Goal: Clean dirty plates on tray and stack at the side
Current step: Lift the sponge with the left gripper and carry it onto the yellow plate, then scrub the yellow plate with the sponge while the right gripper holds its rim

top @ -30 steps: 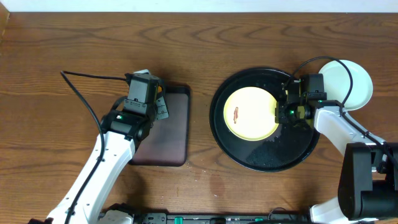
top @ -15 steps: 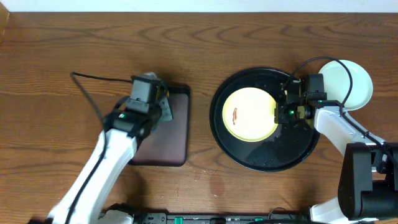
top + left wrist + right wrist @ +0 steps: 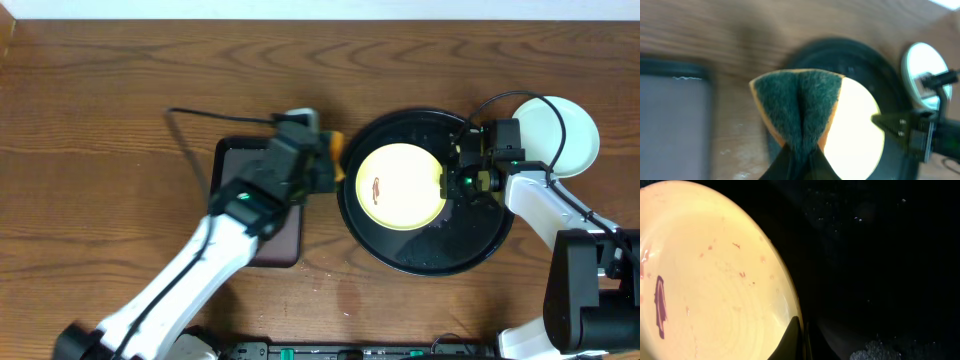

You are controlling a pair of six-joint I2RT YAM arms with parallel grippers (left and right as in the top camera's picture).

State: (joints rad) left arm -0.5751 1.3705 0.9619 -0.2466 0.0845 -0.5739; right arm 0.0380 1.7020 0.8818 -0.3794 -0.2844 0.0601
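Overhead: in the tray [image 3: 440, 252], the yellow plate [image 3: 400, 186] is being touched at its rim by the closed right gripper [image 3: 452, 182]. At the tray's left rim, a sponge [image 3: 797, 100] is being pinched by the left gripper [image 3: 799, 159].

Wooden table [image 3: 100, 80] under round black tray [image 3: 440, 252], rectangular tray [image 3: 232, 165], white plate [image 3: 580, 140].

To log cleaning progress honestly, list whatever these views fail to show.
- Left wrist view: the background is blurred, and the sponge in the left gripper hides the yellow plate's smear.
- Overhead view: the right arm crosses the pale plates, and from straight above their number cannot be counted.
- Right wrist view: the bottom edge cuts off the fingers of the right gripper, so whether they pinch the rim is unclear.
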